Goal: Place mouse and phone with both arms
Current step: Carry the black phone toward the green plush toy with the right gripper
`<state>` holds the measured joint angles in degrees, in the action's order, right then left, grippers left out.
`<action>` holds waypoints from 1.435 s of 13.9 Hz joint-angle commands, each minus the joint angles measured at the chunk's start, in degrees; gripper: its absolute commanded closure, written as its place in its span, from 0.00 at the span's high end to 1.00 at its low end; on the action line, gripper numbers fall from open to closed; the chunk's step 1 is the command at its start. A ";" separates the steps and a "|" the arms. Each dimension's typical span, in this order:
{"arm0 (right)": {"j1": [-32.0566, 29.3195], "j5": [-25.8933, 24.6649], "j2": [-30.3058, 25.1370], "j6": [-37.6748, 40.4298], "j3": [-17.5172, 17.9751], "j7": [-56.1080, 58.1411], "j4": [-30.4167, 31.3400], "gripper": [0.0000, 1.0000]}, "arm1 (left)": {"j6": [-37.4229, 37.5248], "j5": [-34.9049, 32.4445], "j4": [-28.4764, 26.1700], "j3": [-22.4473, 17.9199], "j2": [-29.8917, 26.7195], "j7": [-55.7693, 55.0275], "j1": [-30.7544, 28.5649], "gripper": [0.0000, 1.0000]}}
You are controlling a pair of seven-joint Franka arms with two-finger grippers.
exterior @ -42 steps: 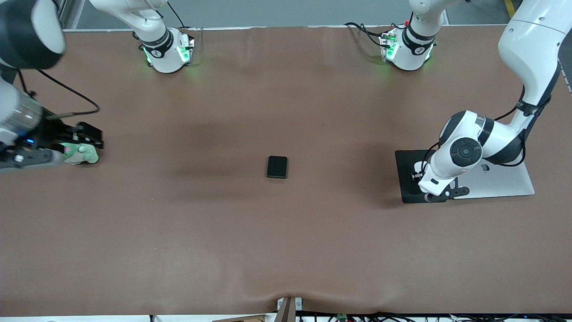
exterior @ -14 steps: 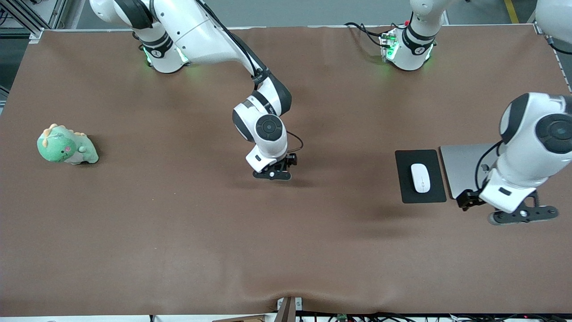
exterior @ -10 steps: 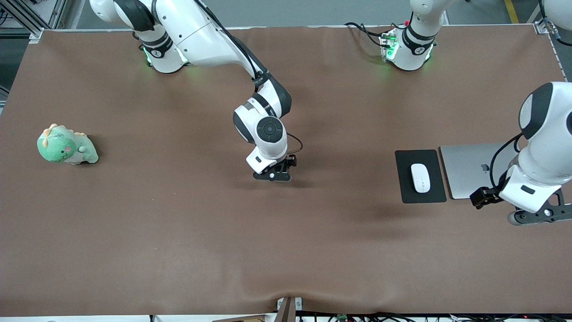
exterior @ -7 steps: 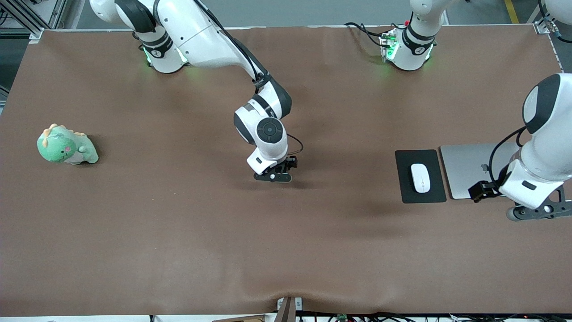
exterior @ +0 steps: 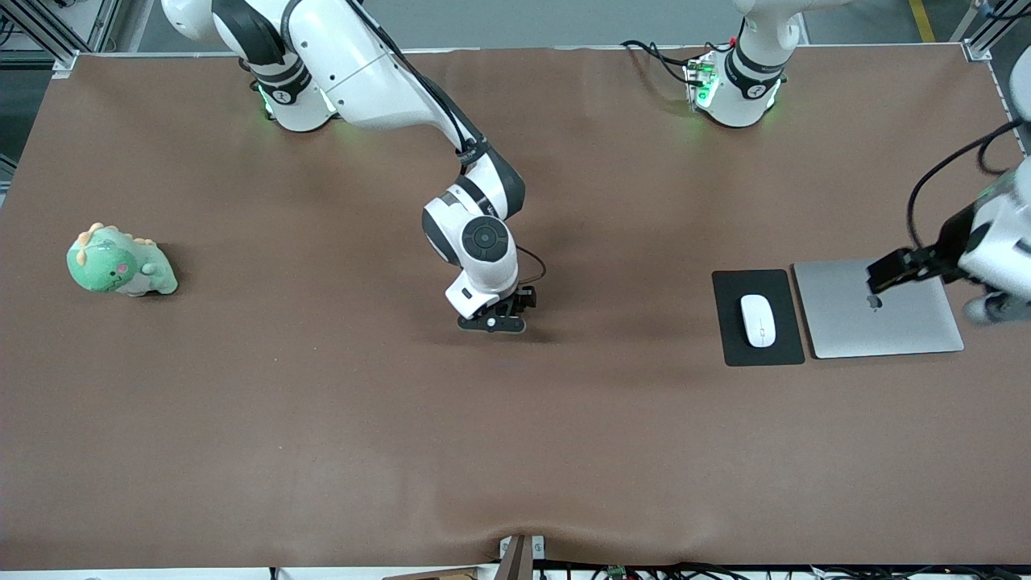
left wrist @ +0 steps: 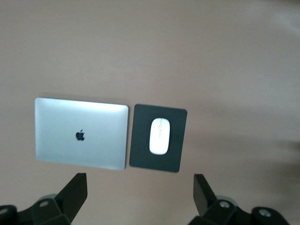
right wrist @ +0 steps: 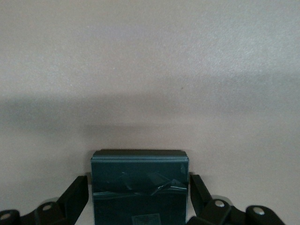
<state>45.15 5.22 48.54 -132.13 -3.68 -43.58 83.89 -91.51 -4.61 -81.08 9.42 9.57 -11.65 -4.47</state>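
Phone (right wrist: 139,187) hidden under right end effector (exterior: 493,321) in front view; left arm's blurred.

we see bare table (exterior: 322,419) nearer the front camera. toward the left arm's end, mouse pad (exterior: 733,338) and laptop (exterior: 886,326) lie just beside each other; a plush dinosaur (exterior: 117,262) sits toward the right arm's end.

A green plush dinosaur (exterior: 119,263) sits at the right arm's end of the brown counter (exterior: 322,419), well apart from a black mouse pad (exterior: 757,354) just beside a closed silver laptop (exterior: 882,322).
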 commanded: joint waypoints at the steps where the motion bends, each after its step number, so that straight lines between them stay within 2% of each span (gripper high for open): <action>1: -0.42 -0.56 1.03 0.21 0.16 -0.80 -1.80 0.38 | -0.07 1.36 -9.25 -6.42 -9.28 1.36 6.57 1.00; 2: -0.42 -0.56 1.11 0.21 0.07 -0.80 -1.80 0.21 | 0.37 1.36 -10.23 -6.78 -10.78 1.62 6.76 1.00; 3: -0.42 -0.56 1.03 0.21 0.07 -1.06 -2.15 0.14 | 1.16 1.36 -10.42 -6.79 -11.41 2.76 6.58 1.00; 7: -2.69 -0.04 -2.57 1.17 -0.28 -0.28 -2.59 0.14 | 6.06 1.54 -7.09 -6.35 -11.77 5.05 6.06 1.00; 10: -7.08 -0.03 -9.84 6.08 -0.19 -0.27 -2.16 0.14 | 8.10 1.63 -6.81 -6.61 -12.29 7.51 6.06 1.00; 15: -19.46 -0.03 -19.44 13.29 -0.10 4.28 0.74 0.14 | 9.16 1.63 -6.81 -7.14 -13.61 7.51 5.88 1.00; 20: -32.21 -0.03 -23.84 14.01 -0.19 15.62 9.00 0.15 | 9.07 1.71 -6.81 -6.52 -13.35 6.20 6.58 1.00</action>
<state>16.99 5.28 27.93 -117.50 -5.20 -30.86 87.60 -83.29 -4.02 -88.23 2.83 -3.61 -5.56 1.59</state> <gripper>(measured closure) 0.203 0.000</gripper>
